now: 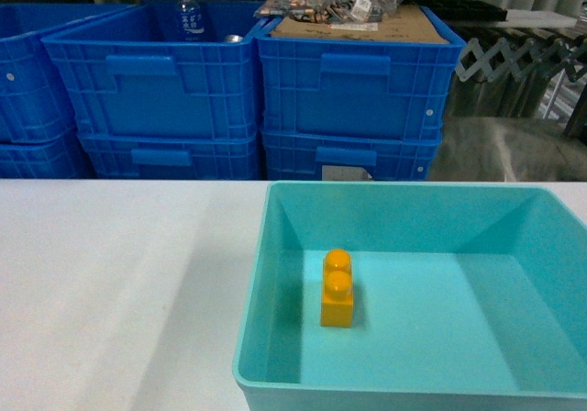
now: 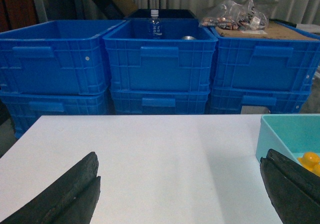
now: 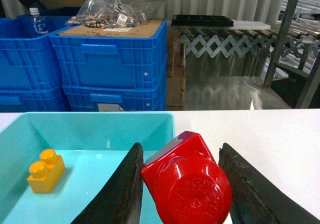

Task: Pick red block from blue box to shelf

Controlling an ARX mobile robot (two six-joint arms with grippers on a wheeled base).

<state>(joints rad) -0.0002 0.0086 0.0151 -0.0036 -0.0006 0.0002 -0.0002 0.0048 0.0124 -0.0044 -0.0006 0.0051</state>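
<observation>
Between your right tool's [image 3: 182, 189] fingers, the red block [image 3: 187, 184] sits gripped, above the blue box [image 3: 90, 121]; the shelf [image 3: 285, 31] stands beyond, rightward. Left tool [image 2: 177, 194] hangs open.

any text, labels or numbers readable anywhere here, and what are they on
Nothing can be read with confidence.
Red block, held in the right pincer: raised lettering ringing its stud, too blurred to read.
Water bottle in a blue crate: printed label, too small to read.
Plastic bags on the cardboard: a small white tag, illegible.
Teal box and orange brick: no text seen.
</observation>
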